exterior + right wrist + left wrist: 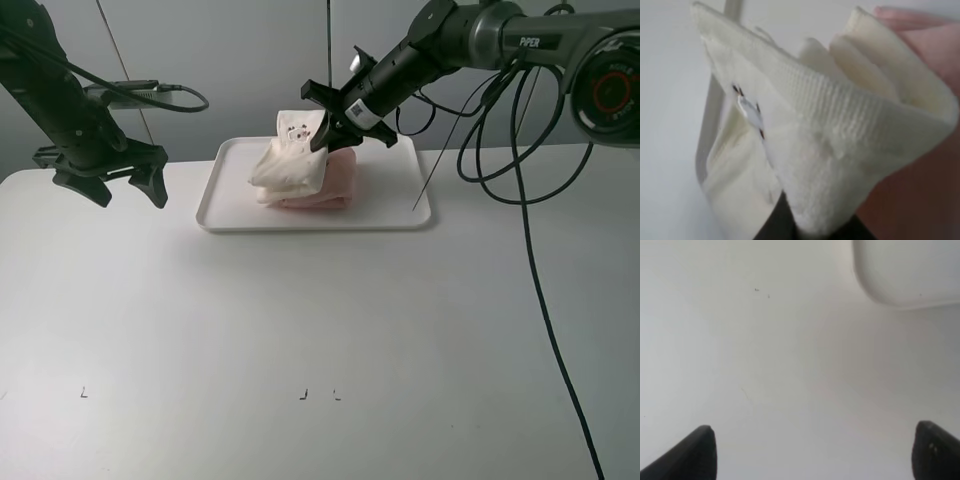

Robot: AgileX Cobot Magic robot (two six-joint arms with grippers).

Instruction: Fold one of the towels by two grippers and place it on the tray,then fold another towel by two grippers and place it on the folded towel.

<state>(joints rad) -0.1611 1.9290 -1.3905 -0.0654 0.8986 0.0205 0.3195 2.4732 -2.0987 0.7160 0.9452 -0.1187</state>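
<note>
The white tray point(400, 212) lies at the back of the table, and its rounded corner point(900, 275) shows in the left wrist view. A folded pale pink towel point(335, 185) rests in it; pink cloth point(935, 45) also fills one side of the right wrist view. The folded cream-white towel point(290, 160) leans on the pink one, its far end lifted, and my right gripper point(325, 135) is shut on that end. Up close, the cream towel point(840, 140) fills the right wrist view, with its small mark point(747, 107). My left gripper point(128, 185) hangs open over bare table left of the tray, its fingertips point(695, 452) wide apart.
Black cables point(530, 250) trail from the right arm down the right side of the table. A thin rod point(440, 165) slants down near the tray's right end. Small dark marks point(305, 395) sit near the front of the white tabletop point(300, 330).
</note>
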